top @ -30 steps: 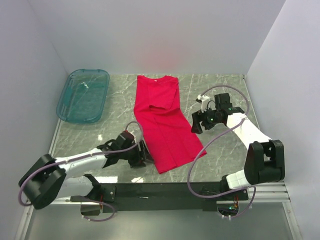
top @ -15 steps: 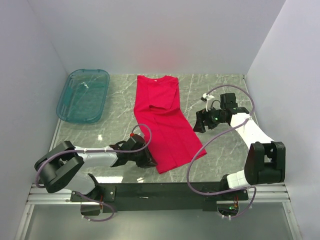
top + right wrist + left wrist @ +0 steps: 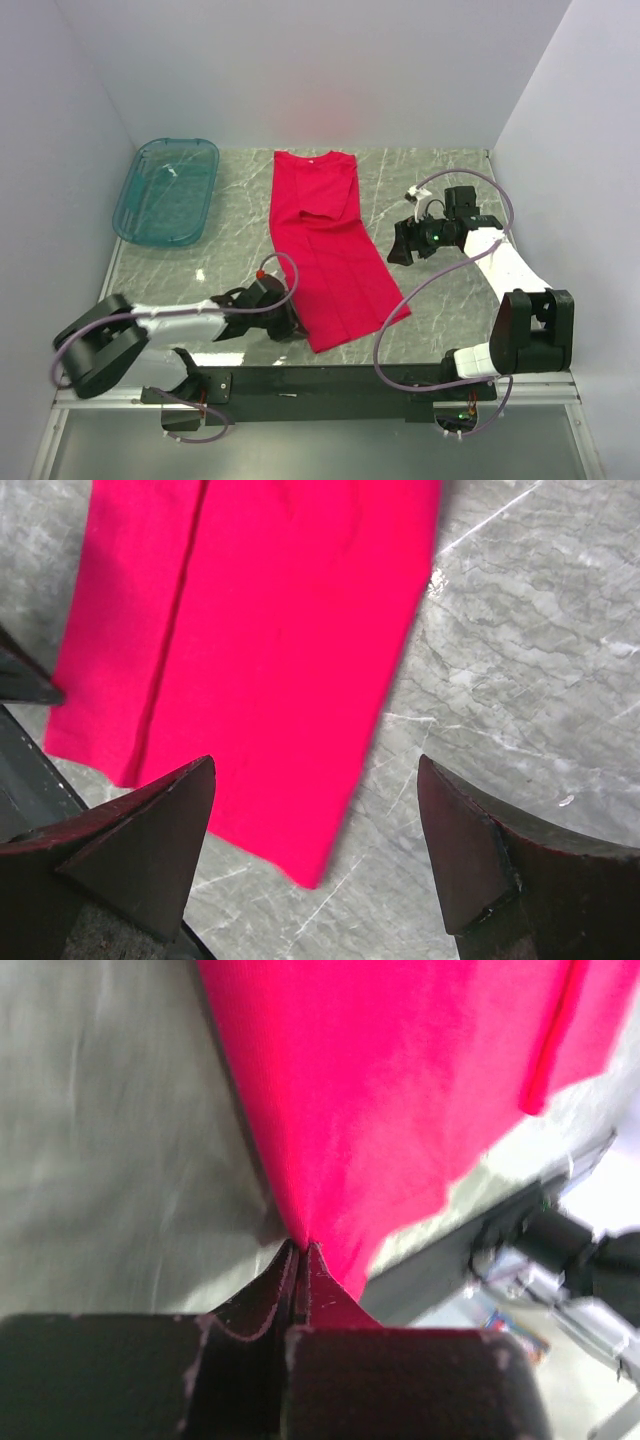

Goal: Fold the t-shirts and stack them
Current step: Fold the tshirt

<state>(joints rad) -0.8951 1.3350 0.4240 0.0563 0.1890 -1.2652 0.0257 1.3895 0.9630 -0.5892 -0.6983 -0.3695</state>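
So my left hand (image 3: pixel 283 316) is pressed together, pinching the near left hem corner of the red t-shirt (image 3: pixel 325 250). The shirt lies lengthwise down the middle of the worktop (image 3: pixel 450 300), collar at the far end, and the teal tub (image 3: pixel 127 195) is well apart at the far left. My right hand (image 3: pixel 402 246) is spread wide beside the shirt's right edge, holding nothing. My take on doing this fold well: pinch the near right corner with the right hand before lifting anything, then raise both corners level and carry them toward the collar together. Pulling one corner alone would probably drag the shirt crooked. The overhead view gives the layout, but my wrist hides the pinch itself. The left wrist view shows only a thin bit of cloth edge caught at the jaw tips, so the grip looks shallow to me. The right wrist view shows the near right corner lying flat between my spread fingers (image 3: pixel 150 830).
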